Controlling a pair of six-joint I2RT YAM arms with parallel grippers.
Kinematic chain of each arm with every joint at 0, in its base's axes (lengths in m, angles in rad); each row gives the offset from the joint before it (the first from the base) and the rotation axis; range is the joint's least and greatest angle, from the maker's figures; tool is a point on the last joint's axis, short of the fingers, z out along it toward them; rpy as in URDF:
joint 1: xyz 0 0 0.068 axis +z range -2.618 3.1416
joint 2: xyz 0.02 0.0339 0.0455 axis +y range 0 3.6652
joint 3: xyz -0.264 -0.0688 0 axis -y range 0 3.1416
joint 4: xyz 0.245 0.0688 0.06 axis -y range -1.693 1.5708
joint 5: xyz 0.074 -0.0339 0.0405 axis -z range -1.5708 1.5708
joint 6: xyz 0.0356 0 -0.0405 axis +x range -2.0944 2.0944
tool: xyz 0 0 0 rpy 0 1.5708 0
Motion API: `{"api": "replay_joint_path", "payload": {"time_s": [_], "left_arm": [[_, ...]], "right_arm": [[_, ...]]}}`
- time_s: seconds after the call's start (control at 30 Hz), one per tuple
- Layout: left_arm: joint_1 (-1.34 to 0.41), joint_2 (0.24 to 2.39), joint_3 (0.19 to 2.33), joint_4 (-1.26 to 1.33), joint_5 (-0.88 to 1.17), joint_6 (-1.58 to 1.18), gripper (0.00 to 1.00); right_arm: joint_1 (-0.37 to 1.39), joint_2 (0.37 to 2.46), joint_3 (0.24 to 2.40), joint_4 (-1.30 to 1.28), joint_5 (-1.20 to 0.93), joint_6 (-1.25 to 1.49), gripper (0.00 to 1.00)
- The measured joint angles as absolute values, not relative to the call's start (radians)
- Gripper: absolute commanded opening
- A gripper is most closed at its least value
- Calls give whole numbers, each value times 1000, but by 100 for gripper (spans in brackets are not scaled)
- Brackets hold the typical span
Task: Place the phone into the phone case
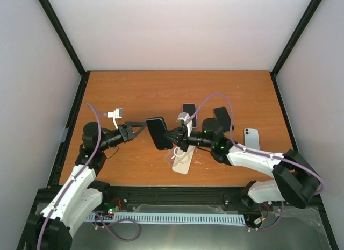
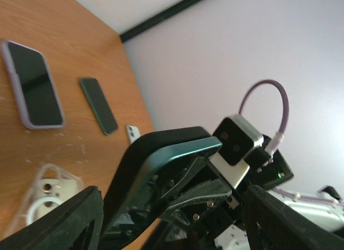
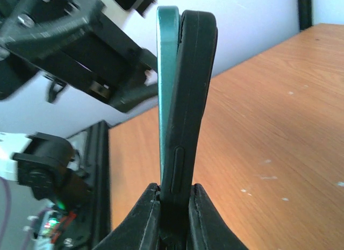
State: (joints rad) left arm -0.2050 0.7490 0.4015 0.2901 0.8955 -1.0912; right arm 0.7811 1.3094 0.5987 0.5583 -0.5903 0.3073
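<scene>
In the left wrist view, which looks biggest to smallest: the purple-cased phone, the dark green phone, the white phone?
1. purple-cased phone
2. dark green phone
3. white phone; farther off and partly hidden, so unsure.

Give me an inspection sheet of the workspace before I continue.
Surface: orange table, bare wood, few specks.
Job's things: teal phone partly in black case, top edge looks unseated, held off the table.
Clutter: clear case, lilac-cased phone, dark phone, pale phone lying flat.
Grippers: right gripper shut on black case; left gripper open, flanking it.
Cables: purple cable loops over each arm, clear of the phone.
Surroundings: white walls, black frame.
</scene>
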Motion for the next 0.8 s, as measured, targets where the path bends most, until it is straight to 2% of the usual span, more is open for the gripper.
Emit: {"api": "replay_joint_path", "payload": {"time_s": [0.13,0.3,0.5,0.8], "left_arm": [[-205,735,428,174,786,-1028,73],[-205,817,496,45,670,-925,60],[-205,982,631,-108,552,-827,52],[-205,1105,667,-73,618,-778,18]], "right_arm": [[787,1378,581,597,-513,232,6],[826,1494,574,663,-389,142,7],[879,1583,567,766,-241,47,6],[910,1696,567,873,-70,-27,7]]}}
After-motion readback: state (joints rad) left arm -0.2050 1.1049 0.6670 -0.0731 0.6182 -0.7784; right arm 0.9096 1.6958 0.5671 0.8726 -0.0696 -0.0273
